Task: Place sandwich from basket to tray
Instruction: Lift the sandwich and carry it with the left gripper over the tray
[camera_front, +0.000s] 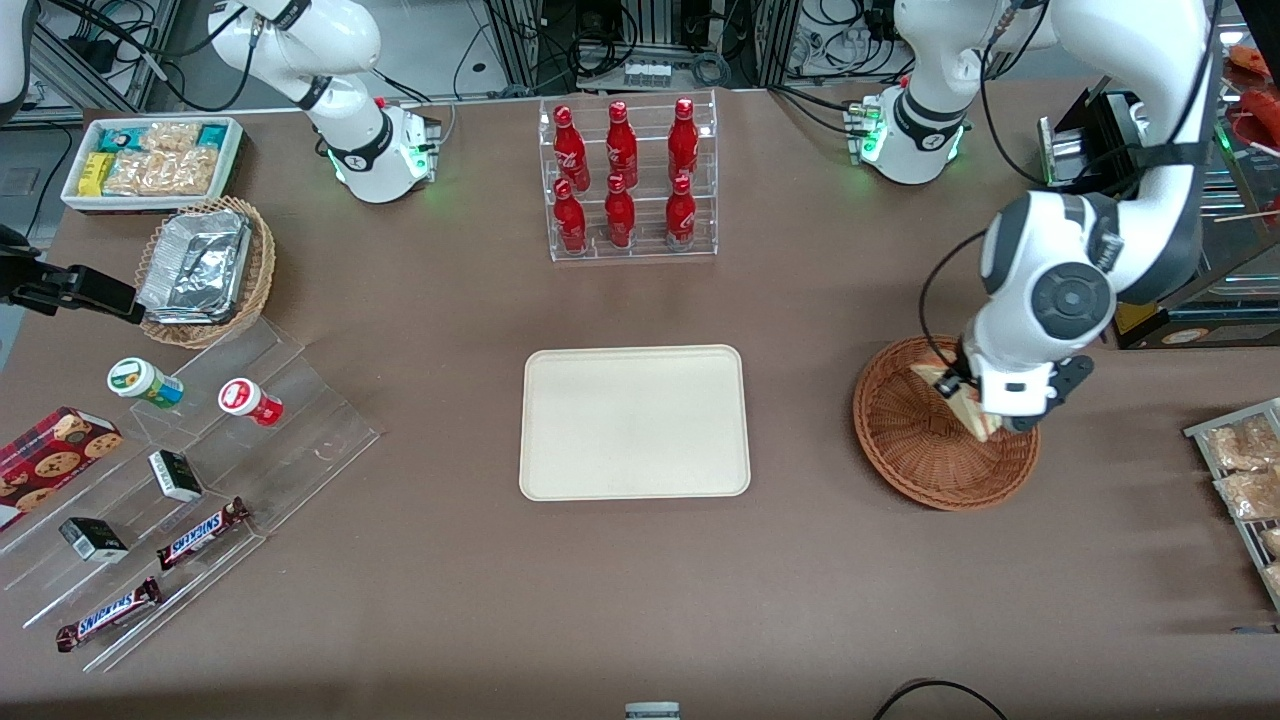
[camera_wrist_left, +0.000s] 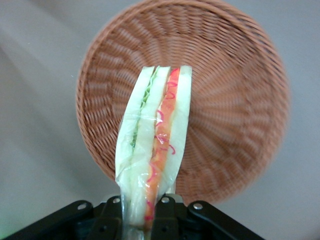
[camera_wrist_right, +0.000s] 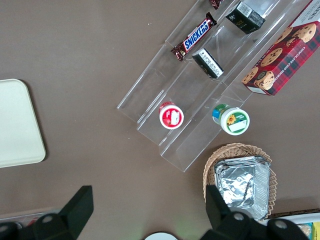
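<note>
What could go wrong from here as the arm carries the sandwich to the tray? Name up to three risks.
1. The gripper pinches only one end of the wrapped sandwich, which hangs above the basket; the soft wedge could slip out or get crushed.
2. Its free end hangs loose, well above the basket, so it may swing on the way to the tray.
3. The tray has only a low rim; a tilted release could tip the sandwich onto the table.
</note>
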